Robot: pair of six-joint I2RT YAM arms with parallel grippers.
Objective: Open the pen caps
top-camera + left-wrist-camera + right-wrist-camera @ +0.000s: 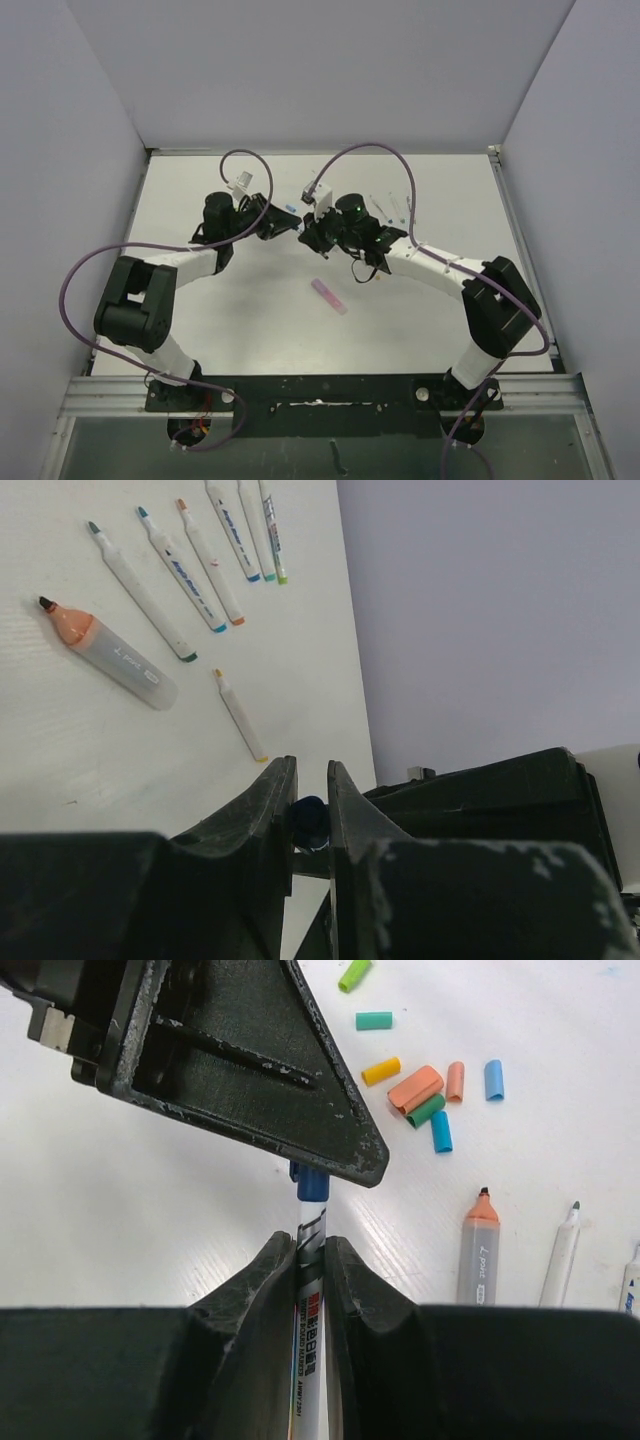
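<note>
A white whiteboard marker [312, 1260] runs up between the fingers of my right gripper [312, 1245], which is shut on its barrel. Its dark blue pen cap [312, 1182] points into my left gripper [250, 1070]. In the left wrist view my left gripper [310, 770] is shut on that blue cap [310, 820]. From above, both grippers meet tip to tip over the middle of the table, left [275, 225] and right [312, 230]. Several loose pen caps lie together: green [353, 974], teal [374, 1021], yellow [381, 1070], orange [415, 1088], blue [493, 1079].
An uncapped orange-tipped marker [105, 650] and several thin uncapped pens [185, 570] lie in a row on the white table [60, 750]. A pink pen [328, 296] lies alone nearer the arm bases. Grey walls enclose the table.
</note>
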